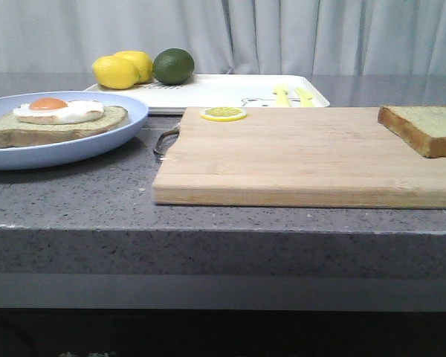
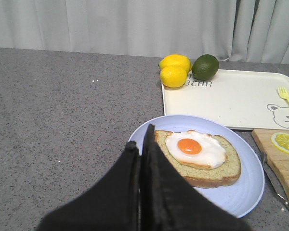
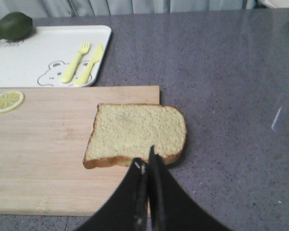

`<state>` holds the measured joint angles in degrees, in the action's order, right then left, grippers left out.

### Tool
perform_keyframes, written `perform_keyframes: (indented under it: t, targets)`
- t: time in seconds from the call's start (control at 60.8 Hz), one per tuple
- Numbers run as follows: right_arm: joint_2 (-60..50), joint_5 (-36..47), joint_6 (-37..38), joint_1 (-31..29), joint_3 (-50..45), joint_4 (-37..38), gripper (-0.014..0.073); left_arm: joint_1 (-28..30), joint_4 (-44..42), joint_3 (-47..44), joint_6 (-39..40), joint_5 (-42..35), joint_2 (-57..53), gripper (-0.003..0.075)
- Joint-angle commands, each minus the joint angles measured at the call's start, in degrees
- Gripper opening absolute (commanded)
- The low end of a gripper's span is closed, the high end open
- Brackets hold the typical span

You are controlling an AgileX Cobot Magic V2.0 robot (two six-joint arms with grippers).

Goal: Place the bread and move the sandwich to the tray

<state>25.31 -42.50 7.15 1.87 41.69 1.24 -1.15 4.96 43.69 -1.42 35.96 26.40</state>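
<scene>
Both sets of jaws pressed together, empty. Right gripper (image 3: 147, 166) hovers near the bread (image 3: 137, 133), which overhangs the cutting board (image 3: 43, 154) edge. Left gripper (image 2: 141, 144) sits by the sandwich (image 2: 198, 156) on the plate (image 2: 241, 197) beside the board; tray (image 2: 231, 98) behind. Risk: closed approach w/o opening nudges bread off onto the surface.

Front view: bread (image 1: 425, 128) cut by right edge, plate (image 1: 30, 154) by left edge; tray (image 1: 230, 91) print part-hidden behind board (image 1: 305, 160); arms out of frame

Soft, even light throughout, faint shadows, no glare, slightly grainy focus.
</scene>
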Motion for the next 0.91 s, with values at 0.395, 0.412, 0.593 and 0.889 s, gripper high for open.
perform_keyframes:
  t: [0.395, 0.412, 0.593, 0.889]
  targets:
    - [2.2, 0.6, 0.0, 0.1, 1.8, 1.3, 0.0602, -0.1, -2.0, 1.4, 0.6, -5.2, 0.8, 0.0548]
    - [2.2, 0.5, 0.0, 0.1, 1.8, 0.9, 0.0602, -0.1, -2.0, 1.4, 0.6, -5.2, 0.8, 0.0545]
    - [2.9, 0.3, 0.0, 0.1, 2.2, -1.2, 0.0602, -0.3, -1.8, 1.4, 0.6, -5.7, 0.8, 0.0544]
    - [14.5, -11.8, 0.0, 0.1, 9.8, -1.9, 0.0602, -8.2, -1.8, 1.4, 0.6, -7.5, 0.8, 0.0544]
